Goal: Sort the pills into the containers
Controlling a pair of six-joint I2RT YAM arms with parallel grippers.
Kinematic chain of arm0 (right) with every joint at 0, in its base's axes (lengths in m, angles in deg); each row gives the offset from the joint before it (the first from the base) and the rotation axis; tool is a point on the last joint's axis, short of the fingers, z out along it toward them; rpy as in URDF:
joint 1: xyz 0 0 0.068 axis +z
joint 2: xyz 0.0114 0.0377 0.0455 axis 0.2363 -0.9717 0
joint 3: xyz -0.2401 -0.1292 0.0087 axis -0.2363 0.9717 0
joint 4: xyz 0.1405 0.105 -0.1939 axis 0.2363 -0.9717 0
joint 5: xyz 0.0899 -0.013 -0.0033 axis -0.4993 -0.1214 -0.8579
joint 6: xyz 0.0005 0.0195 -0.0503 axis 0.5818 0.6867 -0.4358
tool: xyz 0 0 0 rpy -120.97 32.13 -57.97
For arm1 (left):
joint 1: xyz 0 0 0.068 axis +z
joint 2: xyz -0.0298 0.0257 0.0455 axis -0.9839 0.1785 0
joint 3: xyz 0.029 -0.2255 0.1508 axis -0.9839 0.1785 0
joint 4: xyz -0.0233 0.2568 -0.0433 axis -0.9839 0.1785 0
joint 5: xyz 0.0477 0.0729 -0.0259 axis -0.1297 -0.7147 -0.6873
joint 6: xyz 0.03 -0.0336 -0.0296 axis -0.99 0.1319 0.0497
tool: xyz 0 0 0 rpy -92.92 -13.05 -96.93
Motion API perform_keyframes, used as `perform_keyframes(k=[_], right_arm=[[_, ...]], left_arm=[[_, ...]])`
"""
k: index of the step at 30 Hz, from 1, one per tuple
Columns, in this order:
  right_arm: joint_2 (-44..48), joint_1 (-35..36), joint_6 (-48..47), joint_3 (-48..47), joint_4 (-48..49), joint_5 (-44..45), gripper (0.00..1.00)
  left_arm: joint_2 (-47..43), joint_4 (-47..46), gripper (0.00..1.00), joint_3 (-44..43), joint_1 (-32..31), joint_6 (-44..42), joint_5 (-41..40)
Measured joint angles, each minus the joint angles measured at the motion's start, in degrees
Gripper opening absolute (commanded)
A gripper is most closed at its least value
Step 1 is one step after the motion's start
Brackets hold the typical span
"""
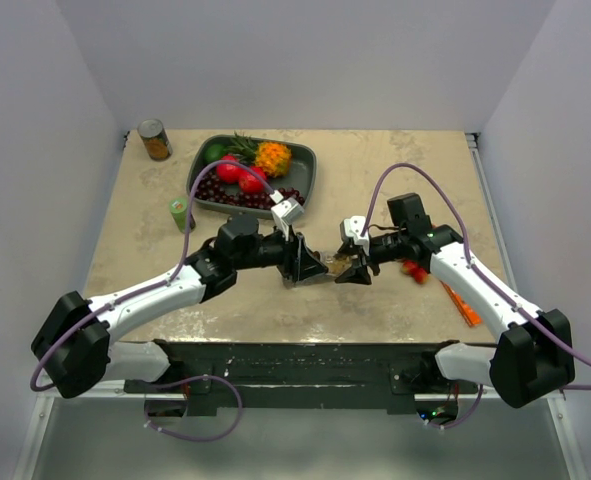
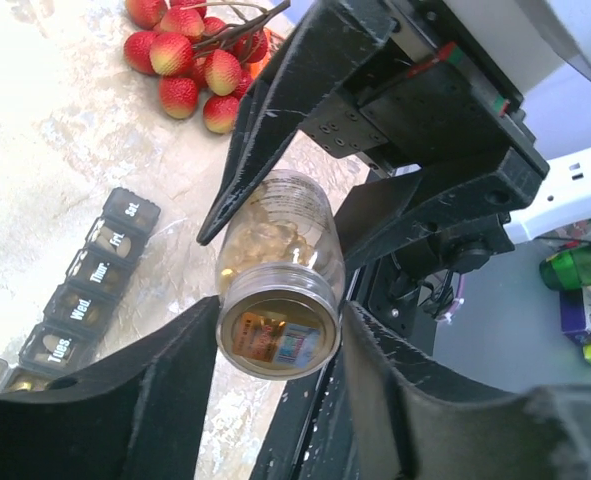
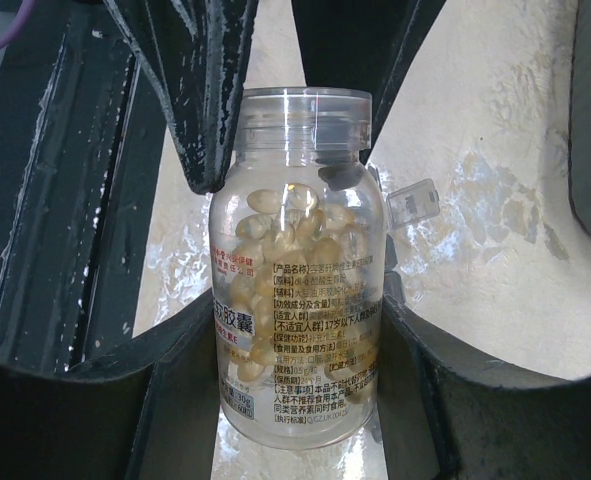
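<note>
Both arms are stretched inward; a clear plastic pill bottle [image 3: 295, 200] is squeezed by the left gripper [image 2: 280, 325] and the right gripper [image 3: 297, 320]. The grey plastic containers [image 2: 87, 285] are seen at the left gripper's nine o'clock.

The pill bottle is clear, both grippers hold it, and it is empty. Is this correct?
Not quite. The pill bottle is not empty: the right wrist view shows pale yellowish capsules heaped inside it. The rest stands: it is clear, and the left gripper and the right gripper both hold it.
</note>
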Motion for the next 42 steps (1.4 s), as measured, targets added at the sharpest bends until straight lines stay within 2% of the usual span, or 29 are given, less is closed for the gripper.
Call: perform_keyframes(k=[1, 3, 4, 6, 9, 10, 11, 12, 14, 15, 18, 25, 28, 31, 37, 42], right_arm=[[0.0, 0.0, 0.0, 0.0, 0.0, -0.1, 0.00], [0.0, 0.0, 0.2, 0.0, 0.0, 0.0, 0.00], [0.0, 0.0, 0.3, 0.0, 0.0, 0.0, 0.00], [0.0, 0.0, 0.4, 0.0, 0.0, 0.0, 0.00], [0.0, 0.0, 0.5, 0.0, 0.0, 0.0, 0.00], [0.0, 0.0, 0.5, 0.0, 0.0, 0.0, 0.04], [0.0, 0.0, 0.5, 0.0, 0.0, 0.0, 0.11], [0.0, 0.0, 0.5, 0.0, 0.0, 0.0, 0.28], [0.0, 0.0, 0.4, 0.0, 0.0, 0.0, 0.50], [0.0, 0.0, 0.4, 0.0, 0.0, 0.0, 0.68], [0.0, 0.0, 0.4, 0.0, 0.1, -0.1, 0.99], [0.0, -0.1, 0.5, 0.0, 1.1, 0.2, 0.99], [0.1, -0.5, 0.7, 0.0, 1.4, 0.2, 0.99], [0.1, -0.9, 1.0, 0.0, 1.7, 0.6, 0.99], [0.1, -1.5, 1.5, 0.0, 2.3, 0.8, 0.99], [0.1, -1.5, 1.7, 0.0, 2.6, 1.3, 0.99]], left_arm=[[0.0, 0.1, 0.41, 0.0, 0.1, 0.1, -0.2], [0.0, 0.2, 0.32, 0.0, 0.1, 0.1, -0.3], [0.0, 0.2, 0.19, 0.0, 0.1, 0.1, -0.4], [0.0, 0.2, 0.03, 0.0, 0.1, 0.2, -0.4], [0.0, 0.2, 0.00, 0.0, 0.1, 0.2, -0.4], [0.0, 0.2, 0.00, 0.0, 0.1, 0.2, -0.4], [0.0, 0.2, 0.00, 0.0, 0.1, 0.2, -0.4], [0.0, 0.2, 0.00, 0.0, 0.1, 0.1, -0.4], [0.0, 0.5, 0.00, 0.0, 0.1, 0.1, -0.4], [-0.1, 0.7, 0.00, 0.0, 0.2, 0.1, -0.5], [-0.9, 1.7, 0.00, 0.0, 0.8, 0.2, -0.4], [-5.7, 8.4, 0.00, 1.8, 6.0, 1.2, -2.7], [-8.4, 14.4, 0.00, 2.2, 9.6, 1.4, -6.8], [-10.9, 21.9, 0.00, 2.1, 15.0, 1.1, -13.7], [-12.0, 38.1, 0.00, -1.7, 24.0, -0.8, -33.8], [-8.7, 41.6, 0.00, -4.9, 31.5, -4.2, -41.7]])
